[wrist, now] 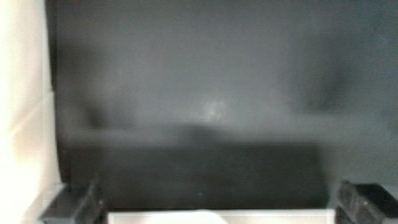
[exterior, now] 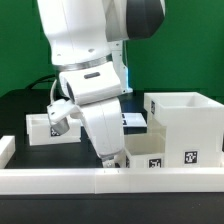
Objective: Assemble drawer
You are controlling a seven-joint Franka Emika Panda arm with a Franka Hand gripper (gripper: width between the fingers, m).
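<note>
The drawer's large white cube housing (exterior: 185, 125) stands on the black table at the exterior view's right, open side up, with square tags on its front. One small white tray (exterior: 44, 127) lies at the exterior view's left. A second tray (exterior: 150, 150) with a tag lies at the left side of the housing, by the front rail. My gripper (exterior: 108, 158) points down just beside this second tray, on the side away from the housing. In the wrist view my gripper (wrist: 221, 205) is open, fingers (wrist: 71, 205) wide apart, with a white edge (wrist: 169, 217) low between them. Nothing is held.
A low white rail (exterior: 60, 180) runs along the table's front edge, just below my gripper. The marker board (exterior: 133, 120) shows partly behind the arm. A white surface (wrist: 18, 100) fills one side of the wrist view over black table (wrist: 214, 90).
</note>
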